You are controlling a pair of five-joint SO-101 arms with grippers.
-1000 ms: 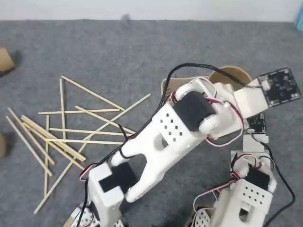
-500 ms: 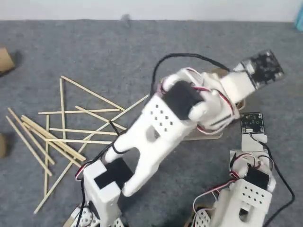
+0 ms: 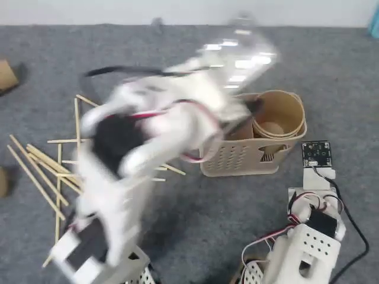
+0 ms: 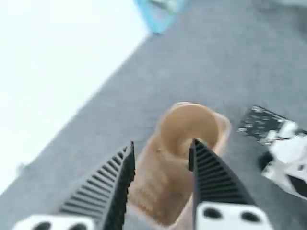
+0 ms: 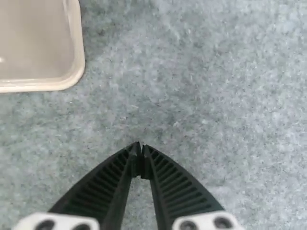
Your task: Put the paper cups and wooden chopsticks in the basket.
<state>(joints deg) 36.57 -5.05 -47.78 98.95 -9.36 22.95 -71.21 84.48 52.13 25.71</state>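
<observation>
A beige perforated basket stands right of centre with stacked brown paper cups upright in its right end. Several wooden chopsticks lie scattered on the grey carpet at the left. My left arm is a blur stretched across the middle, above the basket's left part. In the left wrist view my left gripper is open and holds nothing, high above the basket and its cups. My right gripper is shut and empty, low over the carpet by a basket corner.
Two brown paper cups sit cut off at the left edge, one far and one nearer. The right arm's base stands to the front right of the basket, with its camera board just right of the basket. A pale wall borders the carpet at the back.
My left arm has lifted off the basket and swung fast to the left, uncovering the basket and the cups in it. The right arm has stayed still.
</observation>
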